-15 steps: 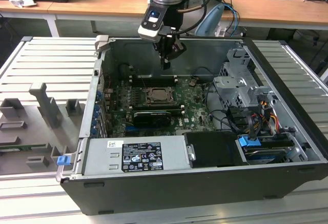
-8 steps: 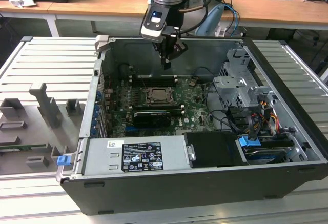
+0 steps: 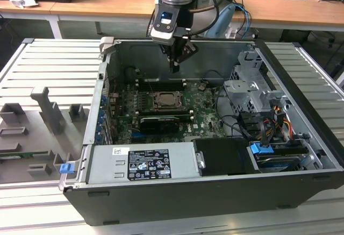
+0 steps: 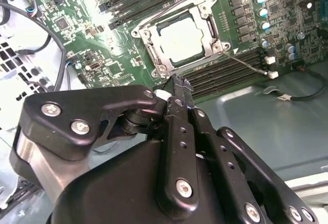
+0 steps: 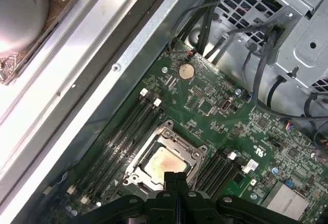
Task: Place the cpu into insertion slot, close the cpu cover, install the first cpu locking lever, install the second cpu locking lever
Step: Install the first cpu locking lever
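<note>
Cpu (image 4: 182, 39) lies under flat cpu cover (image 4: 147, 38). Jaws pressed together, empty, hovering above it. Exterior view adds whole computer case (image 3: 161, 200) on ribbed counter (image 3: 309, 68); first wrist view, coin battery (image 5: 186, 70).

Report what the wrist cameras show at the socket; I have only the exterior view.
Observer: In the second wrist view the cpu lies flat in the insertion slot. Its pale face shows through the window of the cpu cover, which is down over it.
Operator: Check the claw.
Observer: In the first wrist view the claw has its fingertips together with nothing between them.
Operator: Look for a lever.
Observer: In the second wrist view a thin wire rod runs out from one socket corner over the memory slots. I cannot tell whether it is latched.
</note>
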Controlling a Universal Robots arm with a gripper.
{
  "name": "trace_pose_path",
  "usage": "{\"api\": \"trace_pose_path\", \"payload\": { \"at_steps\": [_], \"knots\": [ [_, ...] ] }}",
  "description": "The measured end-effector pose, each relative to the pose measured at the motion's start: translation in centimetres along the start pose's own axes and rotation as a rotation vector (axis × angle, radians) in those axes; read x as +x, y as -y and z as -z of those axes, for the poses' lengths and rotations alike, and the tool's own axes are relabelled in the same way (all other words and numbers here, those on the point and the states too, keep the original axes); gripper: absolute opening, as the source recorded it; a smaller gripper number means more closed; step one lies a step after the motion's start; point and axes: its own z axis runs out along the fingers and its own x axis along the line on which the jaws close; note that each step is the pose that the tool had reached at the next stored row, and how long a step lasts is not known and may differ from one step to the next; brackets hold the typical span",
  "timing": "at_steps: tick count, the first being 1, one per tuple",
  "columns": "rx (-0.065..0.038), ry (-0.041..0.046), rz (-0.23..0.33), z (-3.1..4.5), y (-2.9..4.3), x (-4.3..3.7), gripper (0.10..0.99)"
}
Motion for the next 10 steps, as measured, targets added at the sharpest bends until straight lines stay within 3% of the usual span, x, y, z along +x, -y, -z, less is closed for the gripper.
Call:
{"api": "trace_pose_path", "payload": {
  "at_steps": [10],
  "knots": [
    [-0.002,-0.0032,0.097,-0.01,-0.2,-0.15,0.106]
  ]
}}
